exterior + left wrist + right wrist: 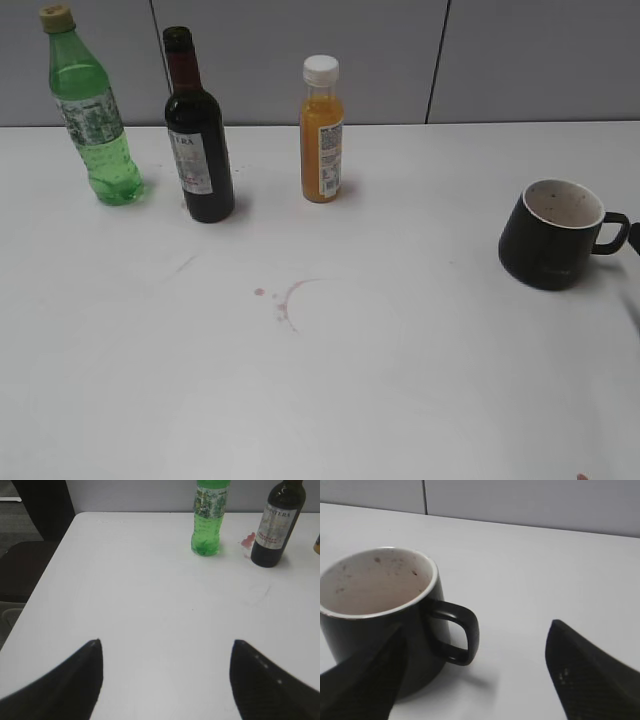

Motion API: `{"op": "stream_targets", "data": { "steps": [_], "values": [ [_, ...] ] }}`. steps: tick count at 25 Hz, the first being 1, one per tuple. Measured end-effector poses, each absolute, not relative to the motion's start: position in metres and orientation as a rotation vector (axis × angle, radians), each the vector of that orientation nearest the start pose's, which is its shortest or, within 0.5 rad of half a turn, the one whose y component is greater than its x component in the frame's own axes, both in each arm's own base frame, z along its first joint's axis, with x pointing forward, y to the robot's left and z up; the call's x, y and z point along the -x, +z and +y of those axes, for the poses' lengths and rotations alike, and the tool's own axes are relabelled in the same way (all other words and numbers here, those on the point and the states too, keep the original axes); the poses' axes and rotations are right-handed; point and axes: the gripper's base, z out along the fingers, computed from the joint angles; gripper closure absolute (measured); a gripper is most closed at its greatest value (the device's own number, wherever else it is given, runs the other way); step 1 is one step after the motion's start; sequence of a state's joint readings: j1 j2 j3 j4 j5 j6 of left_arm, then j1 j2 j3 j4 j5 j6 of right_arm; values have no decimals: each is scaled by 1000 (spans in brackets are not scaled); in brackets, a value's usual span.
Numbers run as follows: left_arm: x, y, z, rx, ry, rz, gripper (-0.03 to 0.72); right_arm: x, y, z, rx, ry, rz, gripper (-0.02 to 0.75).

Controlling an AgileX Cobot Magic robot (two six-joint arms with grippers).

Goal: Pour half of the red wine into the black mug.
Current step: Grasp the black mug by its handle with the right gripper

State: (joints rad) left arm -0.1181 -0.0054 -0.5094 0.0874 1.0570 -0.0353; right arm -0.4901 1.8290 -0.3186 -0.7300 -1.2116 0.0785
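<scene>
Back row on the white table [400,400], left to right: light green plastic bottle [93,115] with a tan cap, wine bottle [196,135], small orange juice bottle [322,130] with a white cap. All three stood upright, apart from one another, close to the grey wall panels [500,60]. A reddish ring stain [290,300] with a few spots sat mid-table, in front of the wine bottle and juice bottle. Nothing stood between the bottles and the mug.

Wine bottle: dark glass, long neck, red foil collar, white label with dark print. No cap seen on its mouth. Contents looked dark through the glass; level could not be told. In the left wrist view a pinkish smear [247,542] showed on the table just beside its base.

Black mug [556,235]: far right of the table, well apart from the bottles, upright, handle pointing right. Matte black outside, white inside with brownish-red specks on the wall. Whether any liquid sat in it could not be told.

Left gripper [165,645]: jaws spread wide over bare table, holding nothing, bottles well ahead of it.

Right gripper [475,625]: jaws spread wide, mug handle still ahead of them; left finger overlapped the mug body in frame, contact unclear. Nothing pinched.
</scene>
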Motion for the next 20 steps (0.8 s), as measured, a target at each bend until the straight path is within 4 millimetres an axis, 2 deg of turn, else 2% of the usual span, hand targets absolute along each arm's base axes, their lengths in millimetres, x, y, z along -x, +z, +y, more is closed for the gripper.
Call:
{"op": "stream_targets", "data": {
  "steps": [4,11,20],
  "values": [
    [6,280,8,-79,7,2021,99,-246,105,-65,224,166,1833,78],
    [6,280,8,-79,7,2021,99,-261,95,-73,231,174,1834,78],
    [6,280,8,-79,7,2021,99,-271,76,-76,220,204,1864,78]
  ]
}}
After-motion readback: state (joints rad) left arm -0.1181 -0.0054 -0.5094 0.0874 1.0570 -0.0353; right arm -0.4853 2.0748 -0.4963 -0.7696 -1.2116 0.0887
